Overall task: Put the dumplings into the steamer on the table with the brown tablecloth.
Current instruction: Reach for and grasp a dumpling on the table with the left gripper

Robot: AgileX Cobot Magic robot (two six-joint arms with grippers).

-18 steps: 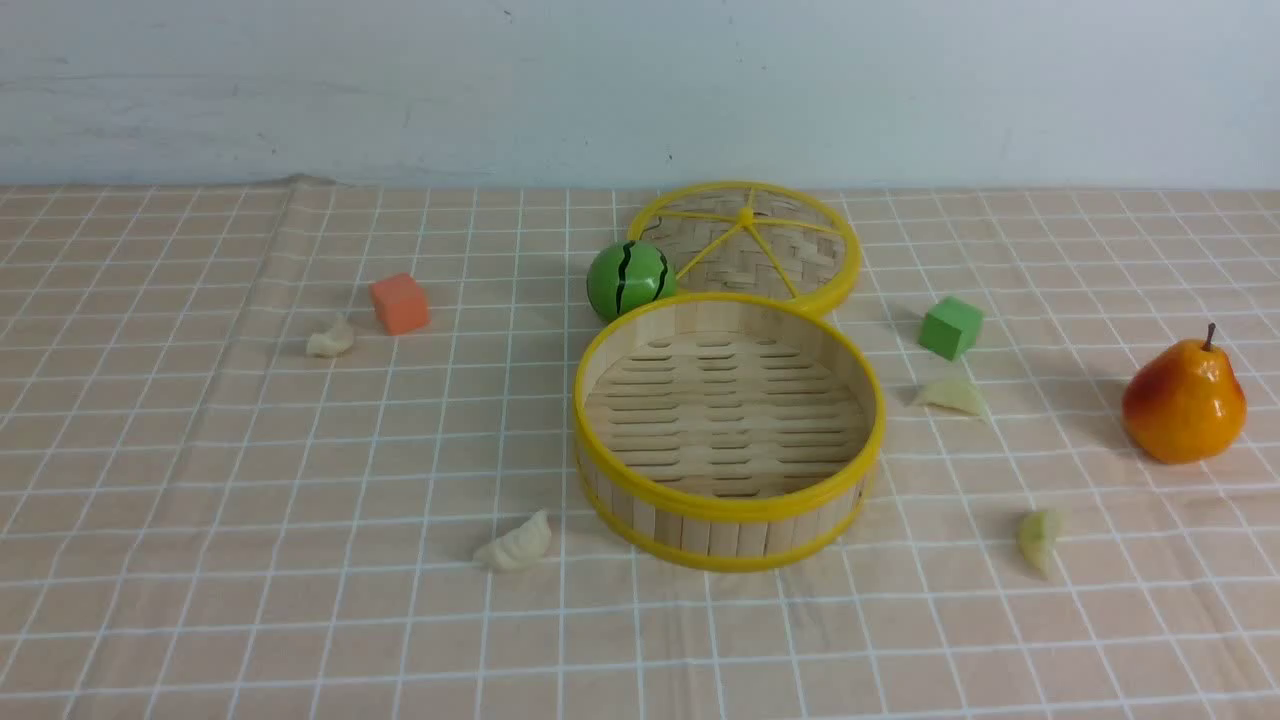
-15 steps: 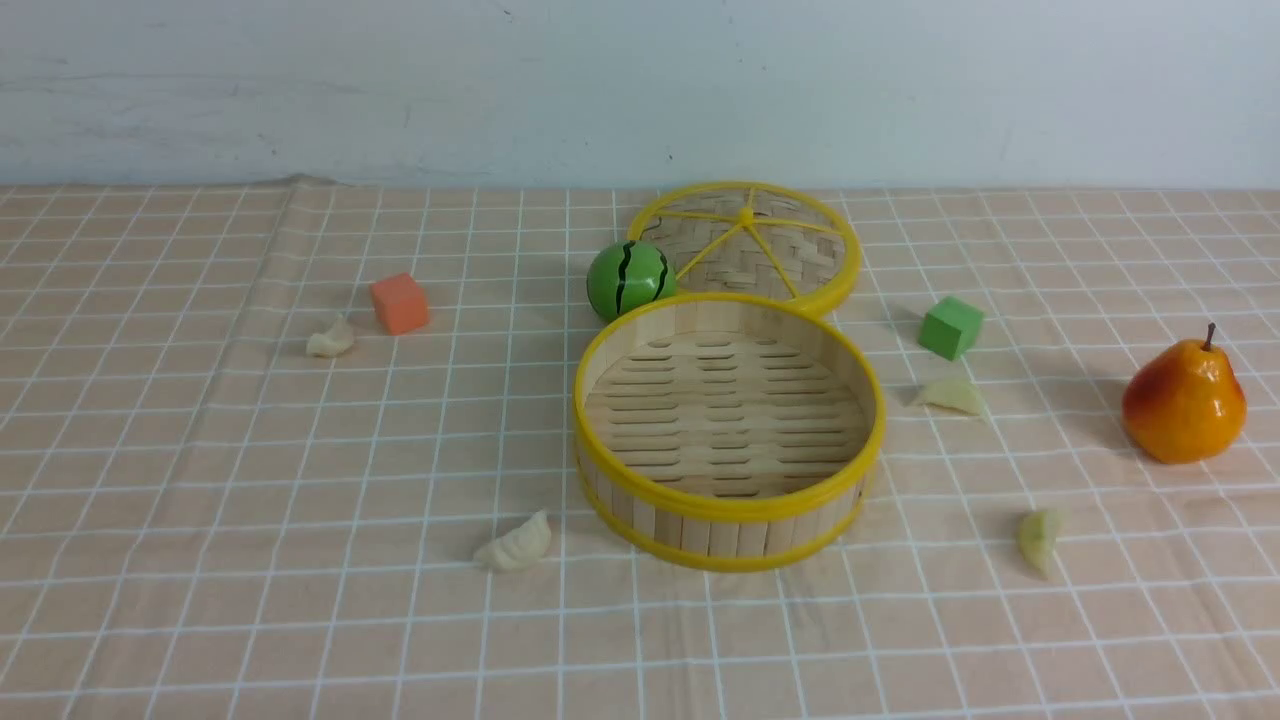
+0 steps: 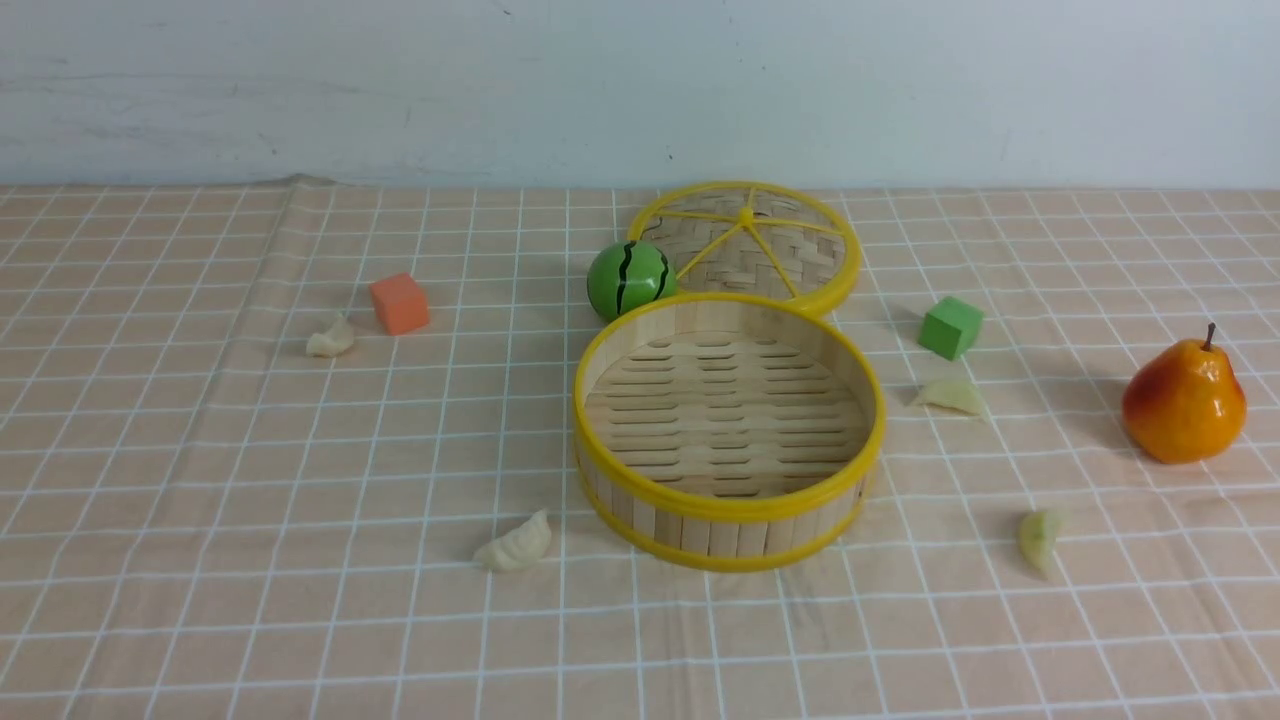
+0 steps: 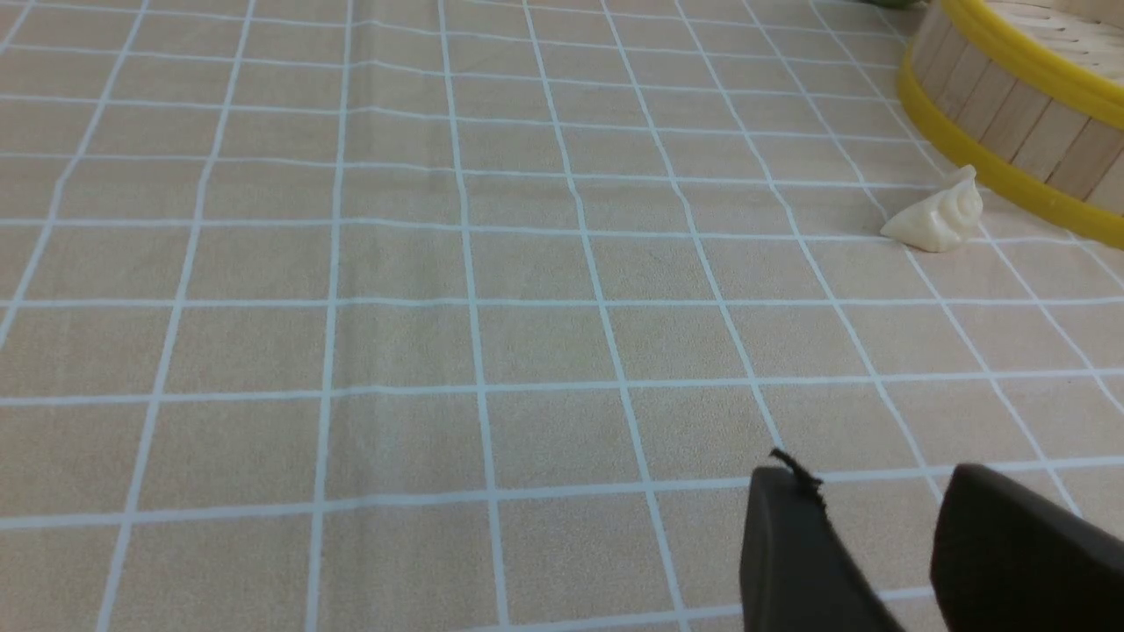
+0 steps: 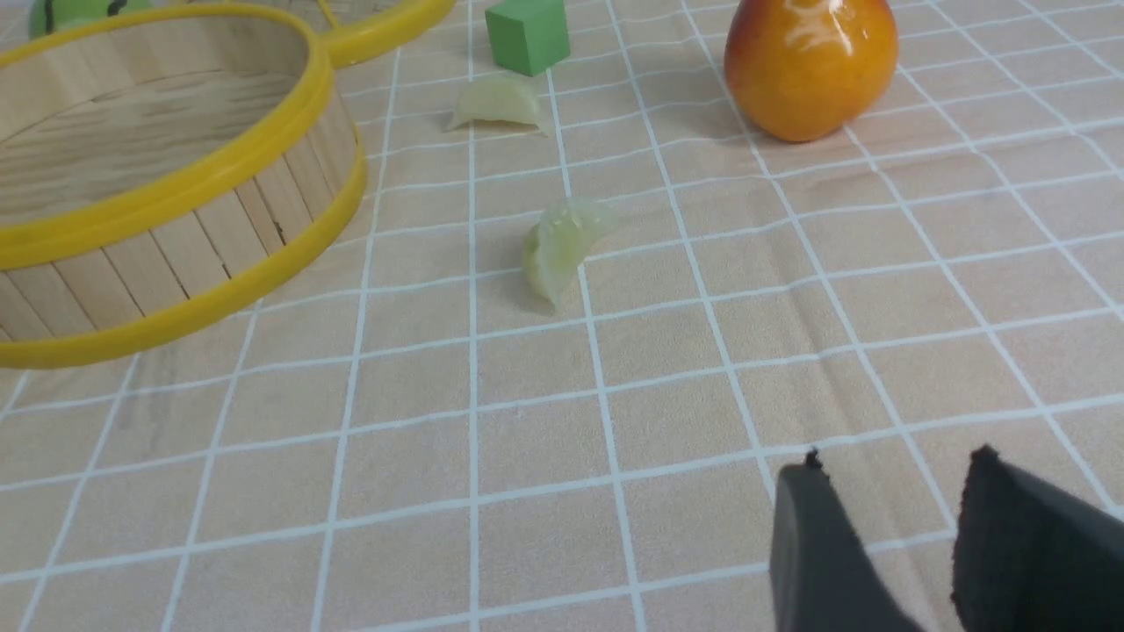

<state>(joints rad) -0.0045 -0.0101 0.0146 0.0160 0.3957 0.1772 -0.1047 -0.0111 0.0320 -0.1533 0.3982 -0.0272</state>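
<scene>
The steamer point(image 3: 728, 500) stands empty mid-table on the brown tablecloth point(image 3: 200, 480). Two cream dumplings lie left of it: one near its front point(image 3: 516, 545), one far left point(image 3: 330, 339). Two pale green dumplings lie right of it: one beside its rim point(image 3: 952, 395), one nearer the front point(image 3: 1038, 535). No arm shows in the front view. In the left wrist view my left gripper point(image 4: 878, 478) is open and empty, apart from the near cream dumpling point(image 4: 936, 213) and the steamer point(image 4: 1010, 96). In the right wrist view my right gripper point(image 5: 896, 461) is open and empty, short of a green dumpling point(image 5: 562, 246).
A flat woven disc with yellow spokes point(image 3: 745, 240) lies behind the steamer, a green striped ball point(image 3: 630, 279) beside it. An orange cube point(image 3: 399, 303) sits far left, a green cube point(image 3: 950, 327) right, and an orange pear point(image 3: 1184, 400) at the far right.
</scene>
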